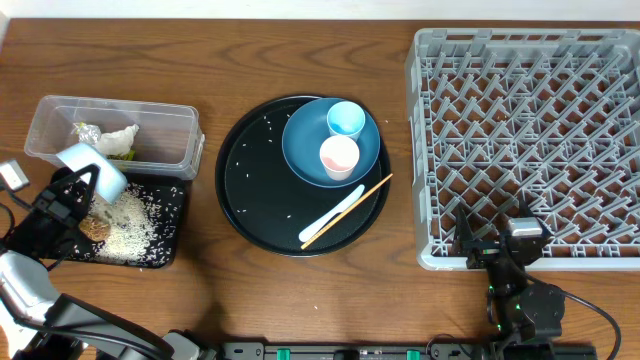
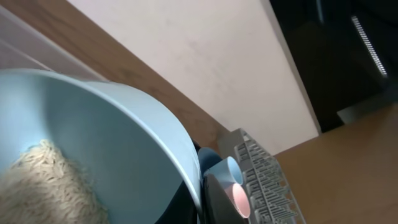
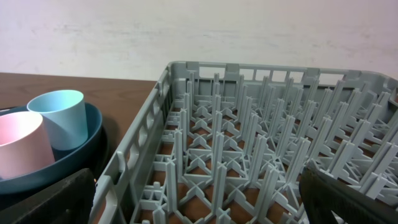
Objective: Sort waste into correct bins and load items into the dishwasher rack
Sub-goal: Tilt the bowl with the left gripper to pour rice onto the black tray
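Overhead, the left end effector (image 1: 80, 185) grips the light blue bowl (image 1: 92, 168), tipped above the shallow black tray (image 1: 180, 225); light, stiff, probably slick, rice grains (image 2: 43, 186) inside, it suits a firm rim pinch, while the right end effector (image 1: 493, 240), far right of that tray, gapes empty.

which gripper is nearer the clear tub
Left. The left gripper holds the bowl right at the tub's near edge, over the black tray. The right gripper is far off, at the near edge of the rack.
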You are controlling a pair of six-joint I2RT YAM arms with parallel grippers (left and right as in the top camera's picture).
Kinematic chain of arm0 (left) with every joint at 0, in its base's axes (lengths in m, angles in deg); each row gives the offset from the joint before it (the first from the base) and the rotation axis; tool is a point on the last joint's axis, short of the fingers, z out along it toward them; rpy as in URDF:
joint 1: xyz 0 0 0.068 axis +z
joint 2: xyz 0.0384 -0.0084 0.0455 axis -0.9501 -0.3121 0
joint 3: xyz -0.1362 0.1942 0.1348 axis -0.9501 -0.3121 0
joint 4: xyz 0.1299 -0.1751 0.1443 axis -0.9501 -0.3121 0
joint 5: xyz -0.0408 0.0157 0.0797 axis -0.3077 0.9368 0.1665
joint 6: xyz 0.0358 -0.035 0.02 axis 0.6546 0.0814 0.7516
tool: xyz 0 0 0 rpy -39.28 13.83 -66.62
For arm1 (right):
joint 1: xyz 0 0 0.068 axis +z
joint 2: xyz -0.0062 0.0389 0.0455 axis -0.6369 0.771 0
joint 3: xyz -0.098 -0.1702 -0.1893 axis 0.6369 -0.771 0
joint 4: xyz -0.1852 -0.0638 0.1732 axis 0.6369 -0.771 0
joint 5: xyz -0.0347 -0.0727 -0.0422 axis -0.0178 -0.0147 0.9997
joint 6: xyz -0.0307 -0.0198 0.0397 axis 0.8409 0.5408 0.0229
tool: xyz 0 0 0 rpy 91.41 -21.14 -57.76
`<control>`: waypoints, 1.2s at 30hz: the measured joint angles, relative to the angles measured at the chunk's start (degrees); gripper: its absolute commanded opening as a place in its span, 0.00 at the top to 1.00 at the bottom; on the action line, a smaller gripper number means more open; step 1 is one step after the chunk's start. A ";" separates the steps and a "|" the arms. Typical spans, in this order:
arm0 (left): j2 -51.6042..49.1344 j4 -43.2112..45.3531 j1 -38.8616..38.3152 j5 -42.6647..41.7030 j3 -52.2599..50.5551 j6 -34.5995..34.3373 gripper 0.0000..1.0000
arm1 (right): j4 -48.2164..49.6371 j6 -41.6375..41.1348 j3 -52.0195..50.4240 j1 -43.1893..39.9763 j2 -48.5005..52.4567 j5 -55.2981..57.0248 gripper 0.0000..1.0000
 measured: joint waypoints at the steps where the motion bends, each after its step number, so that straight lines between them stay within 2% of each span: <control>1: 0.00 -0.02 0.00 -0.26 0.00 0.13 0.94 | 0.00 0.00 0.00 0.00 0.00 0.02 0.01; 12: -4.39 -0.15 0.26 -1.38 0.00 1.49 0.94 | 0.00 0.00 0.00 0.00 0.00 0.00 0.01; 20: -11.13 -3.23 4.85 -1.49 -0.04 1.46 0.94 | 0.00 0.00 0.00 0.00 0.00 0.00 0.01; 36: -11.47 -6.88 5.62 -1.55 -0.09 1.11 0.93 | 0.00 0.00 0.00 0.00 0.00 0.00 0.01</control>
